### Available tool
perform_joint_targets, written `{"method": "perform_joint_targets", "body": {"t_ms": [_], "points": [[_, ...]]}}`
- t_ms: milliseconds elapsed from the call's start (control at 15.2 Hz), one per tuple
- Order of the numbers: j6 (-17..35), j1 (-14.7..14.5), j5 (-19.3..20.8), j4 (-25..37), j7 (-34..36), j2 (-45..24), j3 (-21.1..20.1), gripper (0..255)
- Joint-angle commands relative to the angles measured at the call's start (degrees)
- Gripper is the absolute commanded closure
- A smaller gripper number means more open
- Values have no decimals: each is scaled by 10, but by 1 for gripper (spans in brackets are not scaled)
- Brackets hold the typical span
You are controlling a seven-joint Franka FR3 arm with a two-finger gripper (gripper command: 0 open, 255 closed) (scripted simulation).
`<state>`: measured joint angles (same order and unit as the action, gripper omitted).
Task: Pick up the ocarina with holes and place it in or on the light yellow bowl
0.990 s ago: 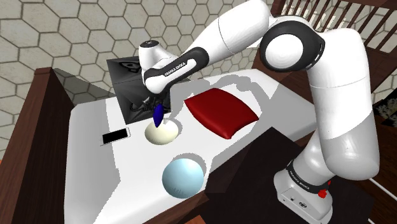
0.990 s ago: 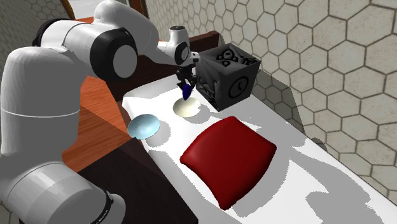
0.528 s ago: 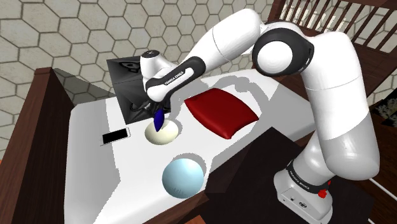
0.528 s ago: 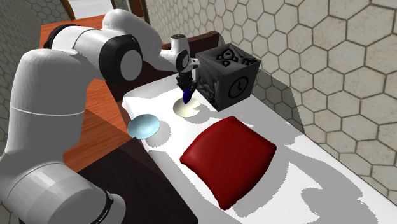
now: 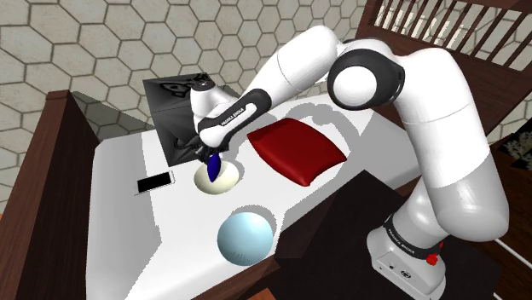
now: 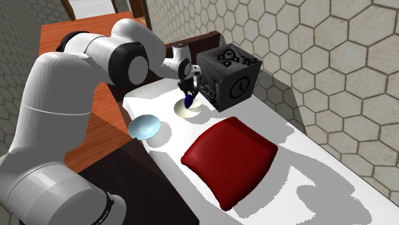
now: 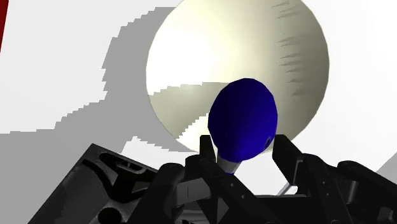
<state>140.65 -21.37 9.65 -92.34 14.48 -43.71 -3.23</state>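
The dark blue ocarina (image 7: 243, 118) hangs rounded end down, directly over the light yellow bowl (image 7: 184, 57); I cannot confirm whether they touch. My gripper (image 7: 244, 151) is closed on its narrow end, one finger on either side. The bowl sits on the white table (image 5: 119, 213), just beside a black cube (image 5: 168, 104). A red cushion (image 5: 294, 149), a pale blue bowl (image 5: 245, 239) and a phone (image 5: 154, 182) lie nearby.

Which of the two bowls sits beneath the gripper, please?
The pale yellow bowl by the black cube; the light blue bowl lies apart.
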Motion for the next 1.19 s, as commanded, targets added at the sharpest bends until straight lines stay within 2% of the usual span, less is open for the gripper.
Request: {"method": "perform_joint_targets", "body": {"t_ms": [0, 462, 528, 858, 1122], "points": [[8, -1, 1, 1, 2, -10, 1, 255], [8, -1, 1, 1, 2, -11, 1, 255], [7, -1, 1, 2, 1, -11, 1, 0], [8, -1, 1, 1, 2, -11, 1, 0], [-30, 0, -4, -19, -1, 48, -5, 0]]}}
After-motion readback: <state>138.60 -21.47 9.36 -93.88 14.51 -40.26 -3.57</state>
